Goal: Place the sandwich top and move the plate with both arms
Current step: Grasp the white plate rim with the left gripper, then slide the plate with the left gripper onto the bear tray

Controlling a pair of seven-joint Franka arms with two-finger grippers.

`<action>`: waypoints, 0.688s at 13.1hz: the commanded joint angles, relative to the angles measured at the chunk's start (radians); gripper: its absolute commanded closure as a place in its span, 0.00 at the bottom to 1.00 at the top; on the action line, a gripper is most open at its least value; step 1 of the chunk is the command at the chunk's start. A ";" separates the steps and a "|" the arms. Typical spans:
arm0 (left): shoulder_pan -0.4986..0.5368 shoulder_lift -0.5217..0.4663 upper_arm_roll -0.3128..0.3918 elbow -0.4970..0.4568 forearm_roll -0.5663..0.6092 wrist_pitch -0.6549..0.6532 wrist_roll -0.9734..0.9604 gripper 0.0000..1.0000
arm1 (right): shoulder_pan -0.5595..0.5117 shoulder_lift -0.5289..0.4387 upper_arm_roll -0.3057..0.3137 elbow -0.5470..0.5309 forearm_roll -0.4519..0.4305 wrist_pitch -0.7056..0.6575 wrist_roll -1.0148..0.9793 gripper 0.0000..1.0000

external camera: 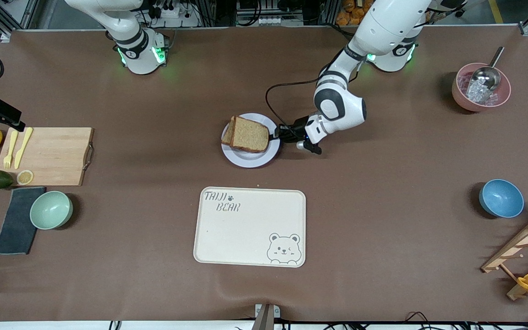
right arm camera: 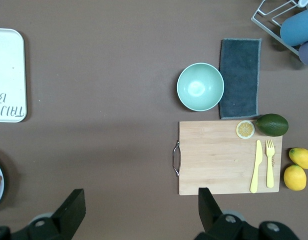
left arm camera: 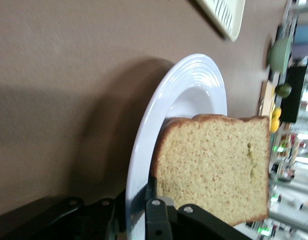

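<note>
Nearest the front camera lies the cream bear tray (external camera: 249,226), bare. Farther off sits the plate (external camera: 250,158), carrying the sandwich top (external camera: 250,134) stacked on another slice that is mostly hidden. My left gripper (external camera: 277,133) is low at the plate's rim, fingers (left arm camera: 154,215) pinching that rim. My right gripper (right arm camera: 139,210) waits high above the table, fingers spread, near a wooden cutting board (right arm camera: 218,155).

Brown table (external camera: 383,220) bearing plate (external camera: 248,158), tray (external camera: 245,233)
</note>
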 commanded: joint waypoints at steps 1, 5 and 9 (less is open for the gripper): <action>0.008 -0.057 -0.005 -0.005 -0.103 0.002 0.023 1.00 | -0.009 0.010 0.007 0.020 -0.006 -0.014 0.015 0.00; 0.025 -0.081 -0.005 0.018 -0.178 0.002 0.023 1.00 | -0.006 0.010 0.007 0.020 -0.006 -0.014 0.015 0.00; 0.068 -0.035 -0.002 0.120 -0.215 0.002 0.017 1.00 | -0.004 0.020 0.008 0.021 -0.006 -0.014 0.015 0.00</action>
